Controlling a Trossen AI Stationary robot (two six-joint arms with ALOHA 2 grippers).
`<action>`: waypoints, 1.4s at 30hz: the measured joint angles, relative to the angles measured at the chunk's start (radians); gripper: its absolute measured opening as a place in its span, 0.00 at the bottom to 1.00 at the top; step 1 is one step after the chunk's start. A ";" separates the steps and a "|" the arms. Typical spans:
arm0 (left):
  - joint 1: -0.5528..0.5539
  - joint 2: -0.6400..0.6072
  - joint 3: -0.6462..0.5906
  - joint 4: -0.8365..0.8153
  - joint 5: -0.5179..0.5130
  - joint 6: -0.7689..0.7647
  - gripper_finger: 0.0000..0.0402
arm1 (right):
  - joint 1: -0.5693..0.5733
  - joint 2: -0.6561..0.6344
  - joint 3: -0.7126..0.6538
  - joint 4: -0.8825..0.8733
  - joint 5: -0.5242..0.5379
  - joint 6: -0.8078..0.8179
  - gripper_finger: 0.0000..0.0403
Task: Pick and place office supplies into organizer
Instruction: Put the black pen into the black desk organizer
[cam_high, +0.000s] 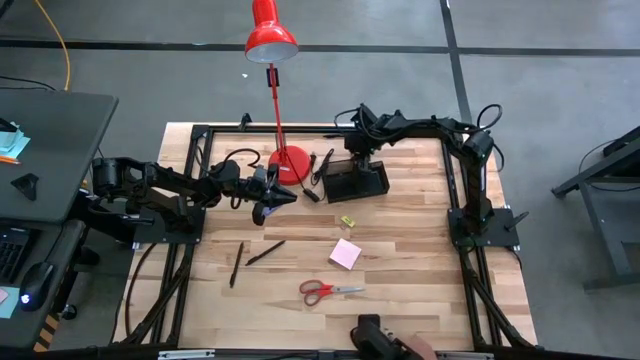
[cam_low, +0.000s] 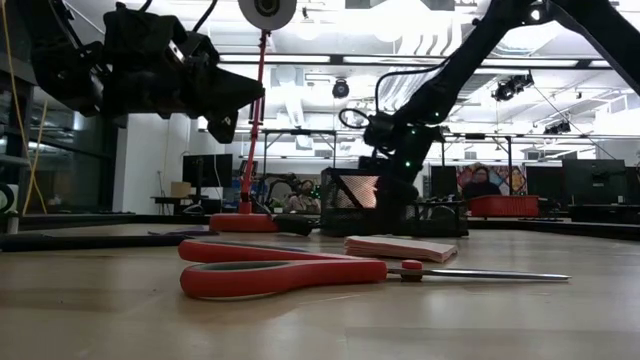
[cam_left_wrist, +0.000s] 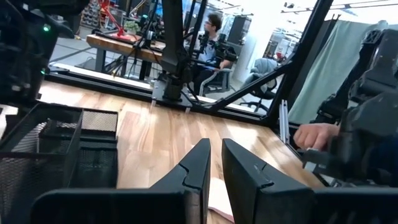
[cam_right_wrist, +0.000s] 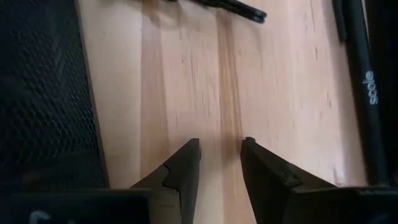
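Grey floor (cam_high: 560, 90) with dark lines, black desk (cam_high: 45, 150) at left, bright ceiling lights (cam_low: 330, 75)

The organizer (cam_high: 355, 180) anchors my table: lamp base (cam_high: 290, 160) to its left, note pad (cam_high: 346, 253) before it, scissors (cam_high: 330, 291) farther front, two pens (cam_high: 252, 258) front-left.

Beside the right gripper's fingers (cam_right_wrist: 186, 163), the organizer (cam_right_wrist: 43, 93) runs off the picture's edge. Ahead of them, a black cord is cut off too
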 joint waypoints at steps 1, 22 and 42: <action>0.000 0.000 0.000 0.000 -0.009 0.001 0.08 | -0.001 -0.003 -0.001 0.014 -0.002 -0.008 0.28; 0.000 0.000 0.000 -0.005 -0.016 0.003 0.08 | -0.069 -0.061 0.073 0.120 -0.060 -0.079 0.28; 0.000 0.000 0.002 0.000 -0.044 0.007 0.08 | -0.117 0.001 0.073 0.119 -0.120 -0.076 0.28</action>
